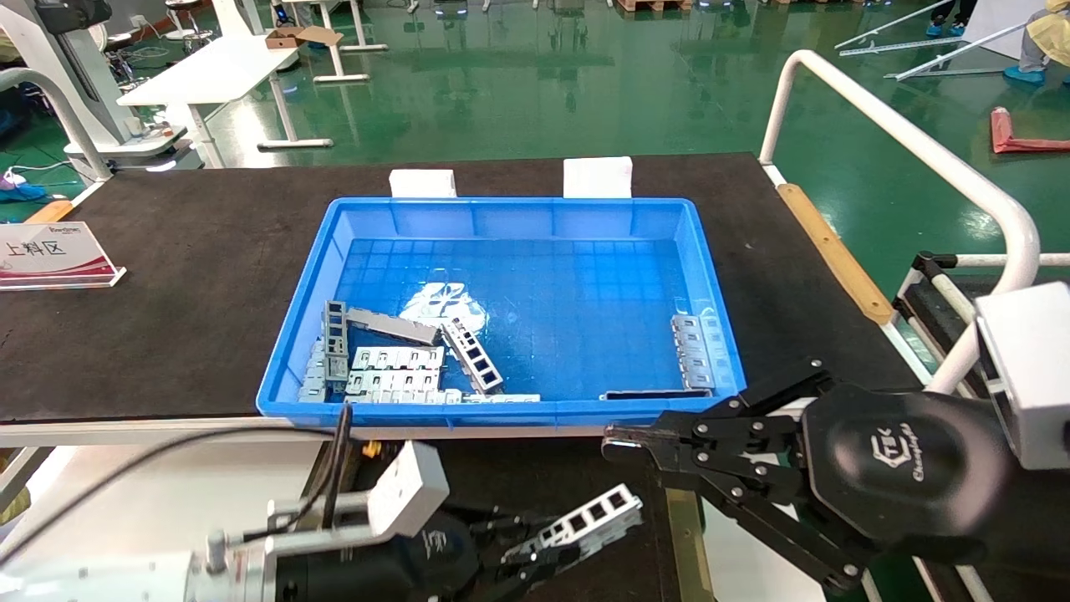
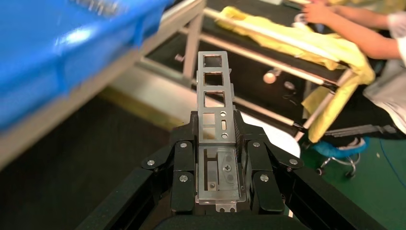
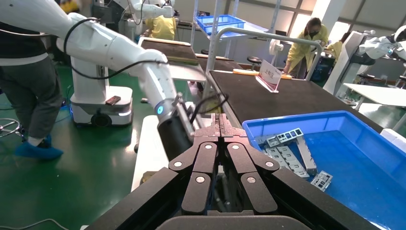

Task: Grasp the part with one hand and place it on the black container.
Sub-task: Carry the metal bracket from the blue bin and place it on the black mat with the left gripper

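Observation:
My left gripper (image 1: 535,558) is shut on the part (image 1: 587,520), a silver ladder-like strip with square openings. It holds the part in front of the blue crate, above the black container (image 1: 535,472), whose olive rail (image 1: 679,527) runs along the container's right side. In the left wrist view the part (image 2: 213,81) sticks out from between the fingers (image 2: 187,139), over the black container (image 2: 62,167). My right gripper (image 1: 614,443) is shut and empty, just off the crate's front right corner; its jaws meet in the right wrist view (image 3: 219,120).
The blue crate (image 1: 535,207) on the black mat holds several more metal parts at front left (image 1: 393,368) and front right (image 1: 698,351). A sign (image 1: 50,255) stands at left. A white railing (image 1: 919,150) runs along the right. A person in yellow (image 2: 364,38) is nearby.

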